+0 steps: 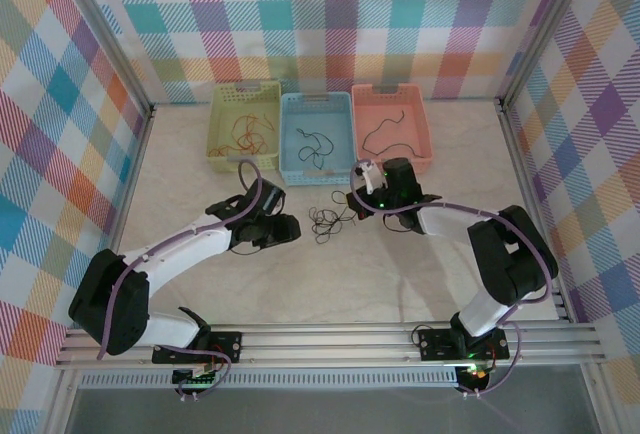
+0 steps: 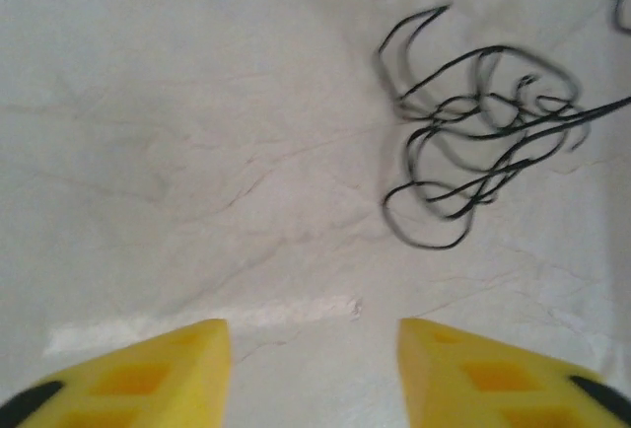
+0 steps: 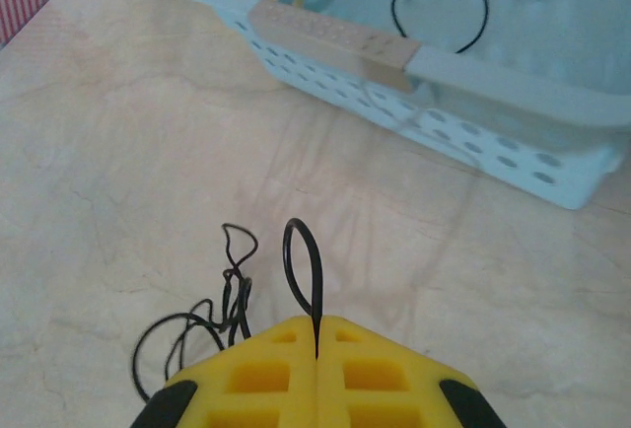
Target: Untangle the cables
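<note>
Lighting: bright, even, diffuse; shadows faint. Left wrist view: motion blur, black cables (image 2: 480, 112) at two o'clock smeared. Right wrist view: sharp.

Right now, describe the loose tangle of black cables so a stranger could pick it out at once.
On the pale table, look just in front of the blue basket, between the left arm and the right arm. The tangle lies there on the bare tabletop, the only bundle of cables outside a basket.
</note>
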You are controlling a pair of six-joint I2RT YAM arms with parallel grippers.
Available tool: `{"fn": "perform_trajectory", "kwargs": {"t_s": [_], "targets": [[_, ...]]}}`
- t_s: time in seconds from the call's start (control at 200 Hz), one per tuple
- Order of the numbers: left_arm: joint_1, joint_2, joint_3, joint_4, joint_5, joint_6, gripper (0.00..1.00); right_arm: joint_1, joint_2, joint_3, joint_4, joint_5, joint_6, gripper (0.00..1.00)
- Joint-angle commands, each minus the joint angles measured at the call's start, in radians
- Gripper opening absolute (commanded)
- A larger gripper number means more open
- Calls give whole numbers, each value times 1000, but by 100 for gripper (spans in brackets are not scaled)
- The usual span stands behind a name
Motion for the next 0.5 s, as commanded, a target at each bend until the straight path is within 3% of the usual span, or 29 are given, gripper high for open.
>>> {"fn": "perform_trajectory", "kwargs": {"t_s": [0.0,0.18,0.335,0.495], "targets": [[7,-23,49,-92,-22,37,60,7,15,13,10,-22,-14,0],[23,49,136,-55,52,52,62,12,28,26,-4,-41,-21,0],[58,204,228,3,161,67,59,16,27,29,-10,-35,-29,0],[97,371,326,17,177,69,56,17,28,31,-16,-33,-32,0]]}}
